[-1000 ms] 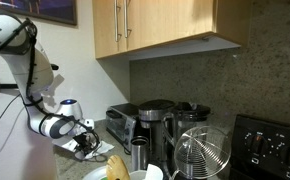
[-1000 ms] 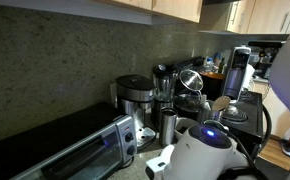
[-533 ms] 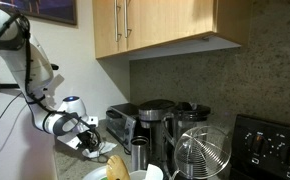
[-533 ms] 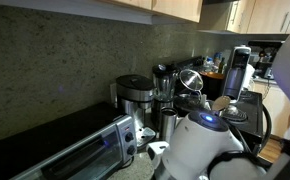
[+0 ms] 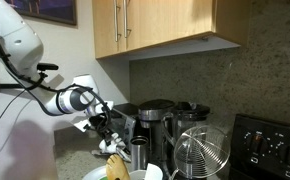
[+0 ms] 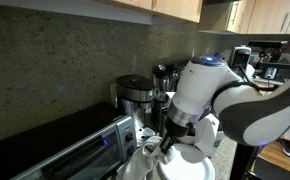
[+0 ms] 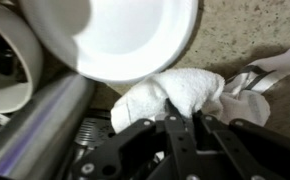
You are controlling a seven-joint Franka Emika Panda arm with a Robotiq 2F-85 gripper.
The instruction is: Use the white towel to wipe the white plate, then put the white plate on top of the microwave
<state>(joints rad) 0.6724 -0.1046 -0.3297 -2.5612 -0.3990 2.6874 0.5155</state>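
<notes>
In the wrist view my gripper [image 7: 185, 114] is shut on the white towel [image 7: 175, 92], which bunches out past the fingertips. The towel's front touches the near rim of the white plate [image 7: 125, 35] on the speckled counter. In an exterior view the gripper [image 5: 107, 137] hangs beside the plate [image 5: 130, 176] at the bottom edge. In an exterior view the arm leaves most of the plate [image 6: 185, 168] in sight, and the gripper [image 6: 169, 140] points down beside it. The microwave [image 6: 70, 150] is the silver oven on the counter and also shows behind the gripper [image 5: 120, 121].
A steel cup [image 7: 35, 130] lies close at the left of the towel; it also stands by the plate [image 5: 139, 153]. Coffee makers [image 5: 157, 118] and a wire strainer [image 5: 200, 150] crowd the counter. Wooden cabinets [image 5: 155, 25] hang overhead. A yellow object [image 5: 116, 165] sits at the plate.
The arm has swung up and across from the counter's end toward the plate, carrying the towel. The gripper now hangs beside the plate.
</notes>
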